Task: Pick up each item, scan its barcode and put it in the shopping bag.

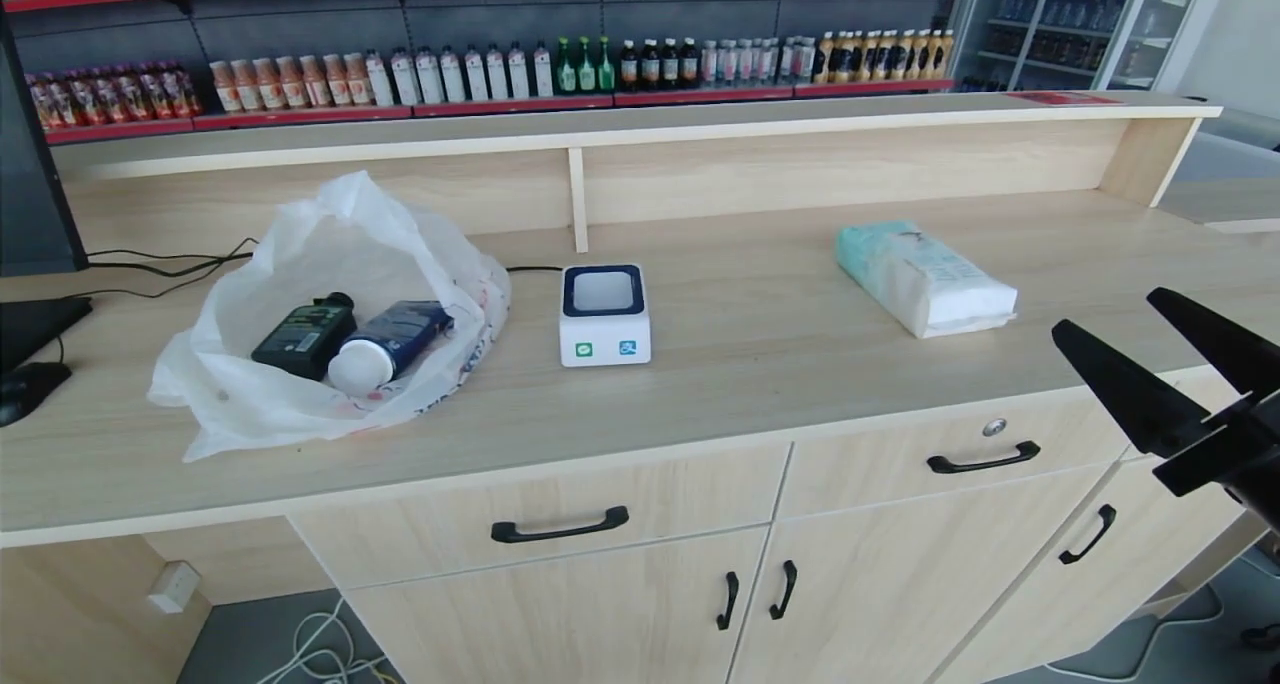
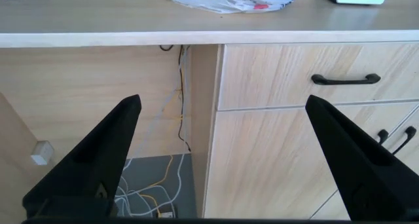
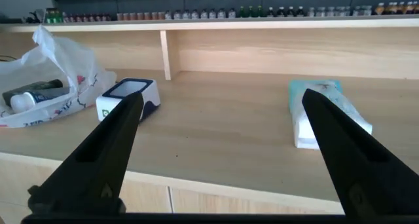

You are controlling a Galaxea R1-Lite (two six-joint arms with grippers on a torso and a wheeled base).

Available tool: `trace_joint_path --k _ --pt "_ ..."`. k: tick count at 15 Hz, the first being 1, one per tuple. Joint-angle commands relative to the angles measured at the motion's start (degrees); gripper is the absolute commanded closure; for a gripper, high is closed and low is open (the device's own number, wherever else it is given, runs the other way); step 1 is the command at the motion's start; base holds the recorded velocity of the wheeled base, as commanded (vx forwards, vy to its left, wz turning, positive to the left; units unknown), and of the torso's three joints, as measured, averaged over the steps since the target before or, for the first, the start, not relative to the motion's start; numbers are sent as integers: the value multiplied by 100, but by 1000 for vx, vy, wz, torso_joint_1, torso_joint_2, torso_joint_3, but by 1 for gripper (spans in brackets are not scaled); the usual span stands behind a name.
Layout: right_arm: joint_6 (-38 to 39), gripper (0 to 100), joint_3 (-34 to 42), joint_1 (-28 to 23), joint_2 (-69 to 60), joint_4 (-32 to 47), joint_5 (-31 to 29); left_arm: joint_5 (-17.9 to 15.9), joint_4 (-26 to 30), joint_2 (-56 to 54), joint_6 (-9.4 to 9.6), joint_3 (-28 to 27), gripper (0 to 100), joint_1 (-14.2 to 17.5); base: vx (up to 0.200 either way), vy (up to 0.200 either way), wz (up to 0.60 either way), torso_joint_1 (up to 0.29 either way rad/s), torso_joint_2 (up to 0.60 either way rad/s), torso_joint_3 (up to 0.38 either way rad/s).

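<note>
1. A soft pack of tissues (image 1: 925, 276), white with a pale teal wrapper, lies flat on the tabletop (image 1: 760, 384), right of centre in the head view. Its long axis runs from upper left to lower right.
2. The right pincer (image 1: 1108, 312) sits at the right edge of the frame, below and right of the pack, spread wide and empty. This looks like the nearer arm.
3. The left pincer (image 2: 222, 99), also wide open and empty, hangs below the tabletop edge, facing the drawers (image 2: 294, 76).
4. The scanner (image 1: 604, 314) stands at centre. The shopping bag (image 1: 330, 234), at left, holds a dark bottle (image 1: 303, 336) and a blue tube (image 1: 390, 339).
5. The print on the pack is too small to read. The scanner's front bears one green and one blue icon.
</note>
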Motion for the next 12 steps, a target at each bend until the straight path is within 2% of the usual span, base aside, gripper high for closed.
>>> trace_joint_path --k 1,3,7,12 --pt "-3 0 -1 2 -1 -3 -3 1 -2 -1 -7 0 0 2 0 -200 0 2 7 2" --pt "-12 0 -1 2 16 -3 -12 1 -2 -1 -7 0 0 2 0 -200 0 2 5 5" --pt "-21 0 -1 46 16 -3 -21 1 -2 -1 -7 0 0 2 0 -200 600 5 4 4" --pt "-38 0 -1 73 60 24 -12 1 -2 -1 -7 0 0 2 0 -200 0 1 4 1"
